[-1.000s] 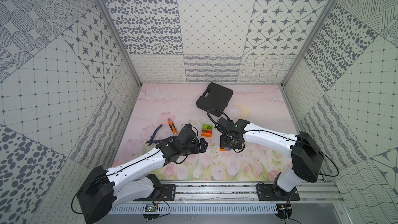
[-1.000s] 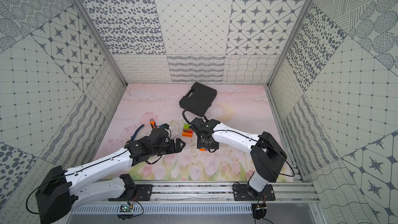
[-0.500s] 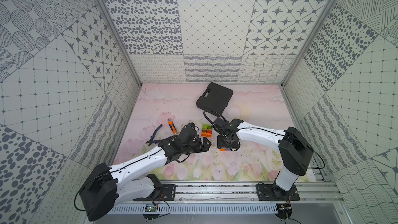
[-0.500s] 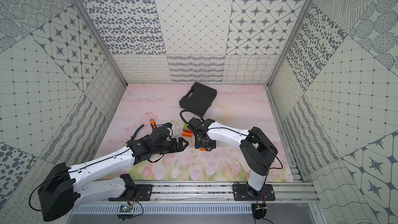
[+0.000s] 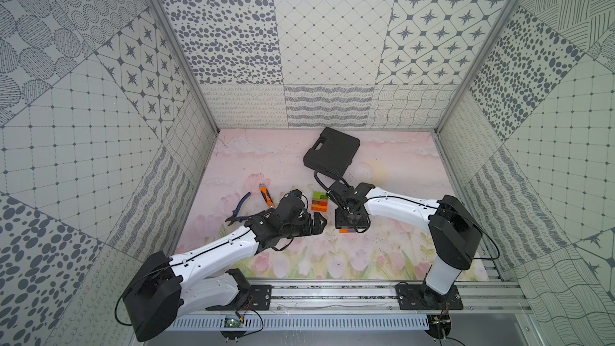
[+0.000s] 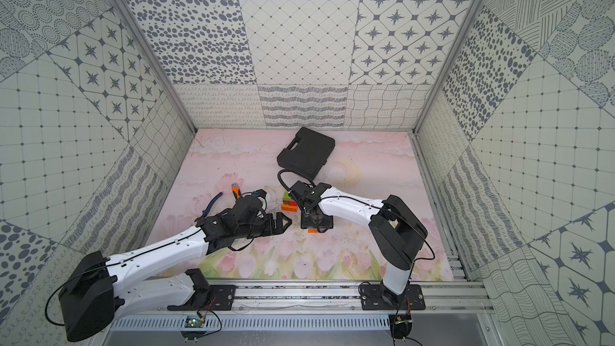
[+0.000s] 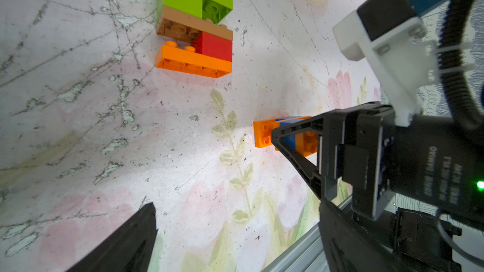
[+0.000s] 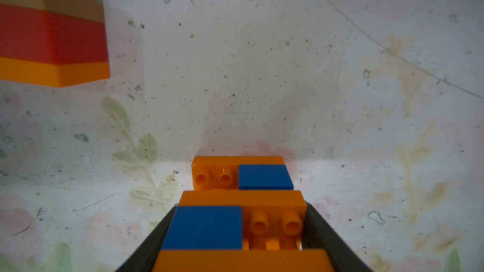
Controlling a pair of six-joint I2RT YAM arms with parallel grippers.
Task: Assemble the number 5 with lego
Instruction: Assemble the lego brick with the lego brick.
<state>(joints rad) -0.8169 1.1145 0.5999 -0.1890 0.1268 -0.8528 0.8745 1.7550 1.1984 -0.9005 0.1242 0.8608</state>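
Near the centre of the desk (image 5: pixel 399 168), the right claw (image 8: pixel 240 208) points down and grips an orange-and-blue lego stack (image 7: pixel 262 134) by its short ends, at 4 o'clock of the green, brown, red and orange stack (image 5: pixel 319 202). The left claw (image 5: pixel 316 224) hovers at 9 o'clock of the gripped stack, spread wide and empty. Placing it cleanly probably means keeping it square and letting go only once it lies flat.
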